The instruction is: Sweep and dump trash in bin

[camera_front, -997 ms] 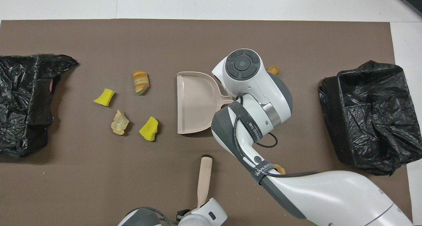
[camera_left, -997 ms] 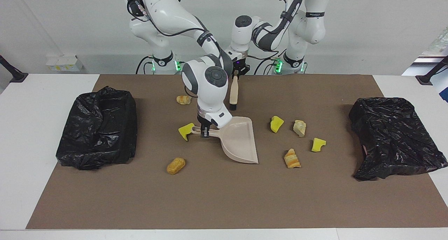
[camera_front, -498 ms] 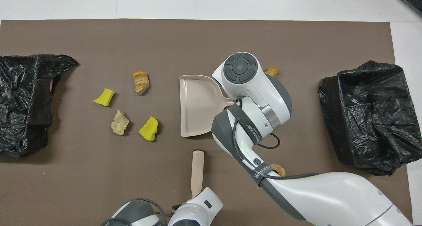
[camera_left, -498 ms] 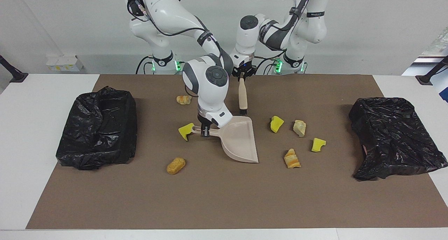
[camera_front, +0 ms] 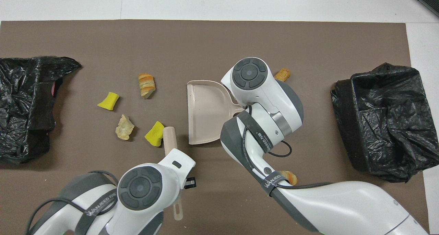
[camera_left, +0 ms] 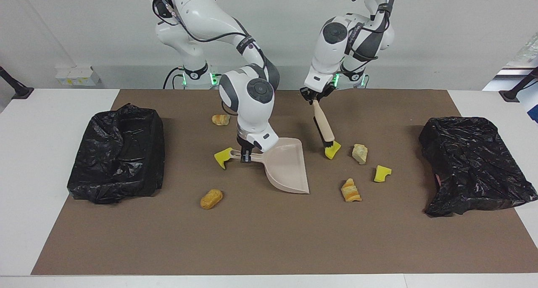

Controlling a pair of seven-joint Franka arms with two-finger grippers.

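Observation:
My right gripper [camera_left: 246, 157] is shut on the handle of the beige dustpan [camera_left: 288, 168], which rests on the brown mat with its mouth toward the left arm's end. My left gripper [camera_left: 314, 99] is shut on the beige brush [camera_left: 323, 126]. The brush is tilted, with its black bristles in the air above a yellow trash chunk [camera_left: 334, 151] on the dustpan's side. Close to that chunk lie a pale piece [camera_left: 359, 153], another yellow chunk [camera_left: 382, 173] and a striped bread piece [camera_left: 351, 190]. A yellow chunk [camera_left: 222, 157] lies at the dustpan handle's tip. Two bread pieces [camera_left: 220, 119] [camera_left: 211, 198] lie near it.
A bin lined with a black bag [camera_left: 117, 153] stands at the right arm's end of the mat. A second black-bagged bin [camera_left: 475, 162] stands at the left arm's end. In the overhead view the right arm's wrist [camera_front: 253, 80] covers the dustpan [camera_front: 205, 111] handle.
The left arm has swung the brush out from near the robots toward its own end and up over the yellow chunk beside the dustpan. The right gripper and dustpan barely shifted.

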